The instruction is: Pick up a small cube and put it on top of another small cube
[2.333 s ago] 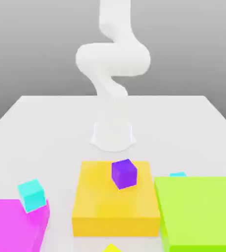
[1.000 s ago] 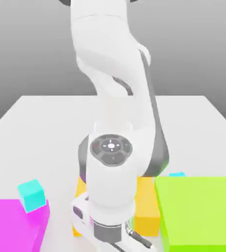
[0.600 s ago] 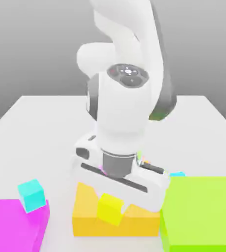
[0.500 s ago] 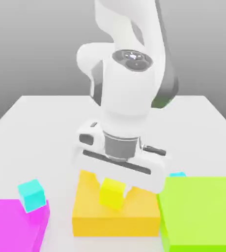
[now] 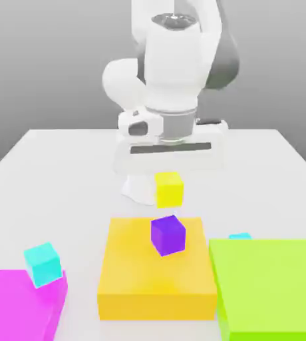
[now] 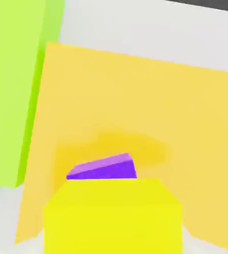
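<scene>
You have one landmark for all places here: the large flat orange-yellow block [image 5: 155, 263] on the white table [image 5: 69, 180]. The small yellow cube [image 5: 169, 190] is in the air, higher than this block, and the gripper [image 5: 169, 186] is pinching it; the fingers are closed on its sides. In the exterior view you see the yellow cube under the white hand, and it is apart from the small purple cube [image 5: 168, 235]. The purple cube is on the top of the orange-yellow block, toward its far side, and it is turned at an angle to the block's edges. In the hand view, the yellow cube covers a part of the purple cube.

To the exterior view's right of the orange-yellow block, just beside it, you have the large flat lime-green block [image 5: 269, 283]. Behind the green one, a cyan cube [image 5: 240, 236] is mostly hidden. To the exterior view's left of the orange-yellow block, with table between, is the magenta block [image 5: 22, 303]. Another cyan cube [image 5: 43, 264] is at its far corner, but you cannot tell exactly how it is supported.
</scene>
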